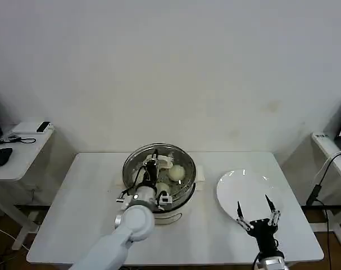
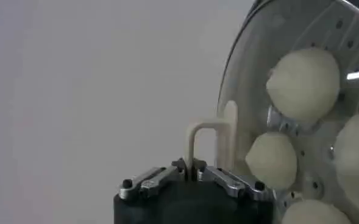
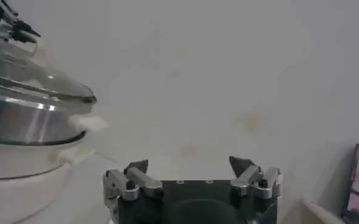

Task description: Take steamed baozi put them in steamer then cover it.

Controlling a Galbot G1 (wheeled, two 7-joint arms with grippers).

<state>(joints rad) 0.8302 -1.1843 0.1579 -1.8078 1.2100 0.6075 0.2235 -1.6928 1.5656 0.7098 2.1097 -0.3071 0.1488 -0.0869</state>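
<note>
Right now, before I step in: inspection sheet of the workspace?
Surface: white table, no spills seen.
Job's things: steamer mid-table; four steamed baozi inside on the perforated tray, seen through the glass lid. The lid is over the pot; I cannot tell if it is fully seated.
Clutter: white plate to the steamer's right, nothing on it.
Grippers: left hand shut on the lid's cream loop handle; right hand open, at the plate's near edge.
Cables: one hanging off the right side table; one on the left side desk.
Surroundings: bare wall; a mouse on the left desk.
</note>
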